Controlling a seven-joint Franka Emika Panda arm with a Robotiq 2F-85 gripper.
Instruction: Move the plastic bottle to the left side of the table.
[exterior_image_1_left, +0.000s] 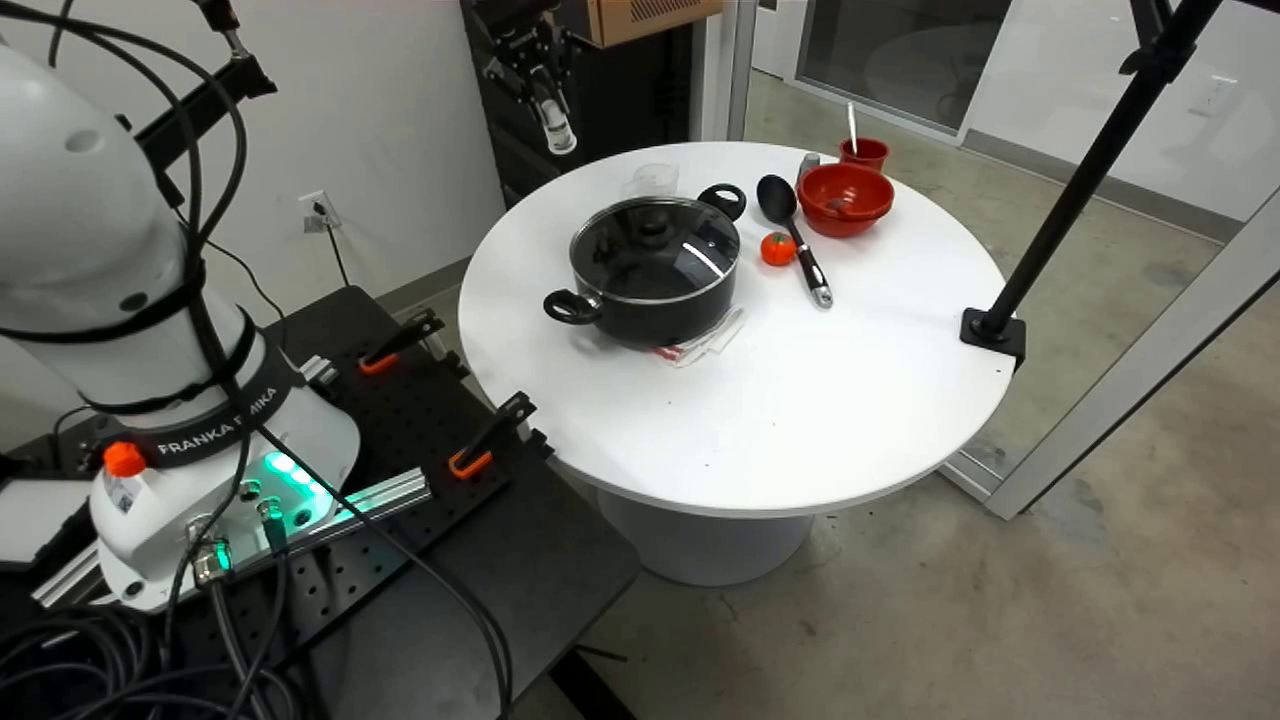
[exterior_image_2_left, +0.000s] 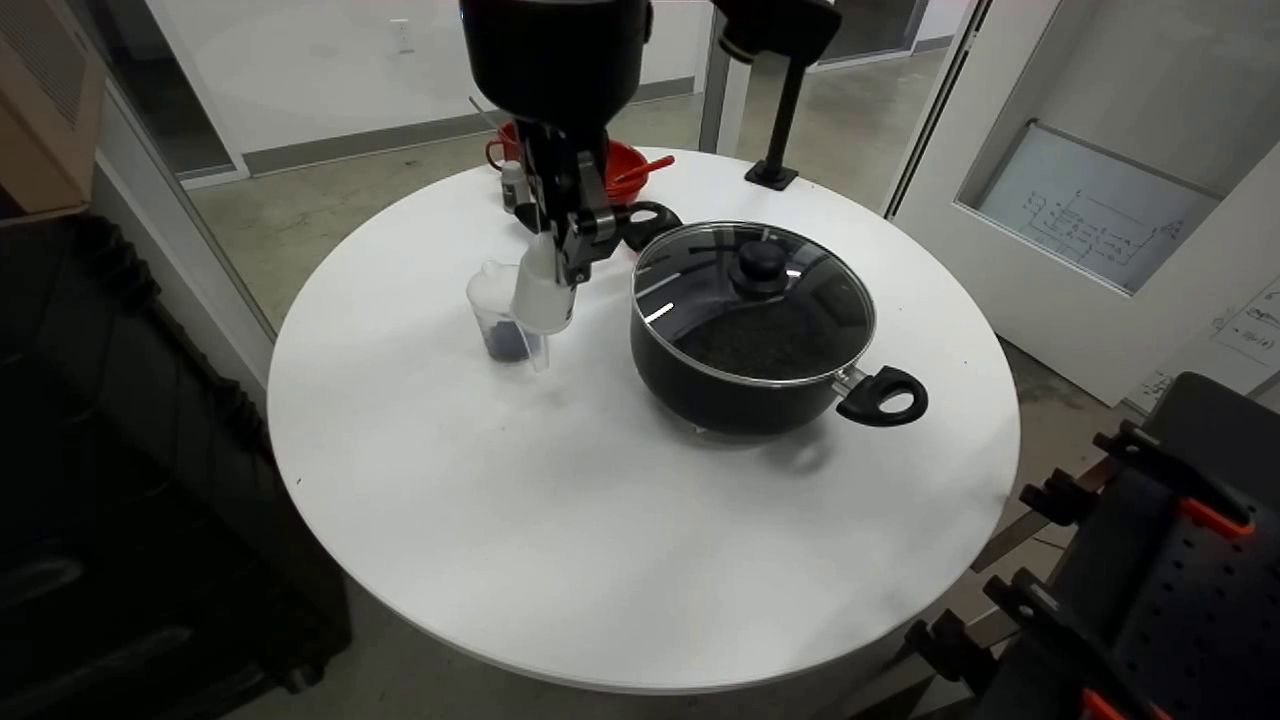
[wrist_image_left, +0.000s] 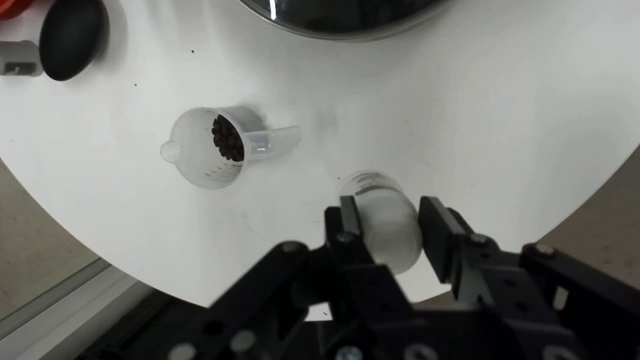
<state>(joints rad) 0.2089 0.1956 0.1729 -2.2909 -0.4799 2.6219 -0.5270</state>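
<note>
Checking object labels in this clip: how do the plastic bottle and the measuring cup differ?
The plastic bottle is held tilted between the fingers, off the table; the measuring cup stands on it.
The cup has a handle and a spout; the bottle shows neither.
Dark bits show inside the cup; none can be made out in the bottle.
Both look pale and partly see-through.

bottle (wrist_image_left: 389, 225): translucent plastic | table (exterior_image_2_left: 560, 520): smooth | pot lid (exterior_image_2_left: 750, 310): glossy glass

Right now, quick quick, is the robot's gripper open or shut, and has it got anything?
Gripper: closed, holding the bottle tilted in the air.
</note>
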